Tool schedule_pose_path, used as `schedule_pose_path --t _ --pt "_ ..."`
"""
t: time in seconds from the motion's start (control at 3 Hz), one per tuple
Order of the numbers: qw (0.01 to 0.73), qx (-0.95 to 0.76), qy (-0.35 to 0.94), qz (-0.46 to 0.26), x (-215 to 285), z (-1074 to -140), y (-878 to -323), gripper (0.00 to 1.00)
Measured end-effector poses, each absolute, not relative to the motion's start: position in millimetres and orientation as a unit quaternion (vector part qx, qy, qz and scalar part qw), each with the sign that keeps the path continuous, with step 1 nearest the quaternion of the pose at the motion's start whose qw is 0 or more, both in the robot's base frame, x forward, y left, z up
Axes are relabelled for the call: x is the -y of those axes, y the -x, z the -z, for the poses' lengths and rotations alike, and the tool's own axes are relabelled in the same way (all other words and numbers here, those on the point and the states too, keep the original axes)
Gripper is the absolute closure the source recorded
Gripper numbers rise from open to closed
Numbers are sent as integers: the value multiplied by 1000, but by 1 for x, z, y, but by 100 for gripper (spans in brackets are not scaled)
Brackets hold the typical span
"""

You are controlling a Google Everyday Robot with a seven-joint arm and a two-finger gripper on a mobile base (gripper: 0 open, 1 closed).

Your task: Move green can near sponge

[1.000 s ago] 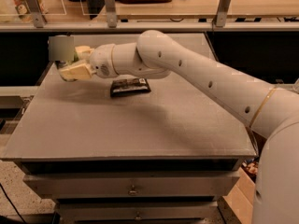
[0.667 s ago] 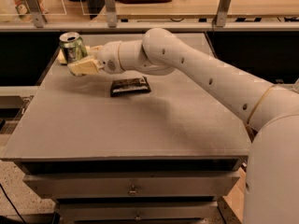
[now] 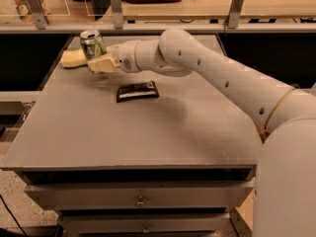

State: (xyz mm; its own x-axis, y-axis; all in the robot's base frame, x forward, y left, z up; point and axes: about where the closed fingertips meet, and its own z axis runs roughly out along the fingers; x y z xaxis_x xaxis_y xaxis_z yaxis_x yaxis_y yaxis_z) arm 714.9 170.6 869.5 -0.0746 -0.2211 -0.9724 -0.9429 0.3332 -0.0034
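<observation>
The green can (image 3: 93, 44), with a silver top, is upright between my cream-yellow gripper fingers (image 3: 102, 64) at the table's far left. My gripper (image 3: 96, 57) is opening around it, just above the tabletop. The sponge (image 3: 72, 59), a pale yellow block, lies on the table right beside the can, on its left, partly hidden behind the can and the fingers. My white arm reaches in from the right across the table.
A flat dark snack wrapper (image 3: 138, 91) lies on the grey table (image 3: 148, 132), to the right of the gripper and nearer the front. A rail with posts (image 3: 116, 6) runs behind the far edge. Drawers (image 3: 140, 200) sit below the front edge.
My gripper has moved right and slightly up with the green can in it. The sponge now shows to the can's left.
</observation>
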Motion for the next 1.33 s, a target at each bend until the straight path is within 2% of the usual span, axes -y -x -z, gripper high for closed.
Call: schedule_pose_path --t 1.0,1.33 --pt "516 -657 435 -336 -165 -855 -736 13" --pt "512 -661 436 -334 -166 -849 -736 0"
